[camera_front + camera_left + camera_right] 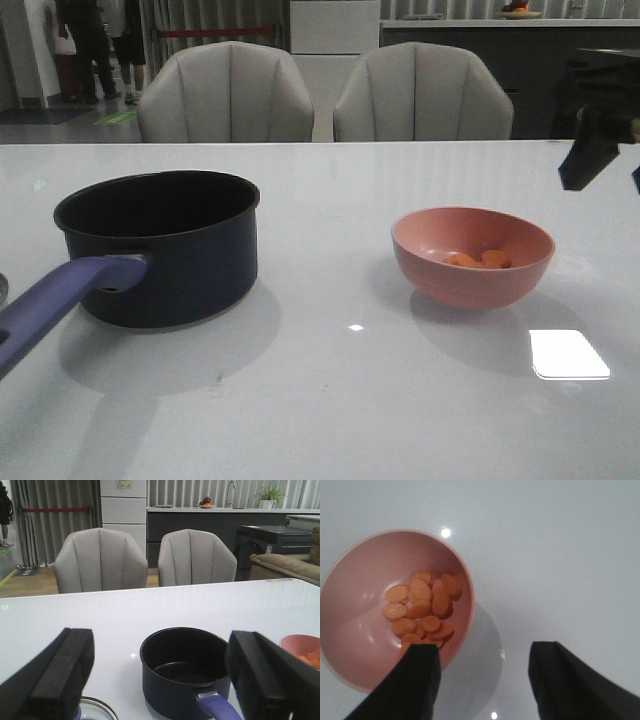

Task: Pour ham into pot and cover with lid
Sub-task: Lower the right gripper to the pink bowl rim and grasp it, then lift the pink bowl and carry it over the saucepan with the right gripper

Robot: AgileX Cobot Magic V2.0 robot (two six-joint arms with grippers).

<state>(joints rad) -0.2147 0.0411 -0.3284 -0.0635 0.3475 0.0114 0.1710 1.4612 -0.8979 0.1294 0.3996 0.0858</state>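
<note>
Empty pot (pixel 170 245); ham (pixel 478 259) in pink bowl (pixel 472 257).

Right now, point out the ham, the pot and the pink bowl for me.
ham (pixel 422 607), right wrist view, on a slice mid-pile.
pot (pixel 185 265), front view, on its outer side wall.
pink bowl (pixel 470 285), front view, on its outer front wall.

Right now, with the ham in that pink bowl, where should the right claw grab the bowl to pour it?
Probably the pink bowl by its thin rim, on its right-hand side, coming down from above. The open right claw hovers beside that edge, and the ham sits low in the middle, clear of the rim.
</note>
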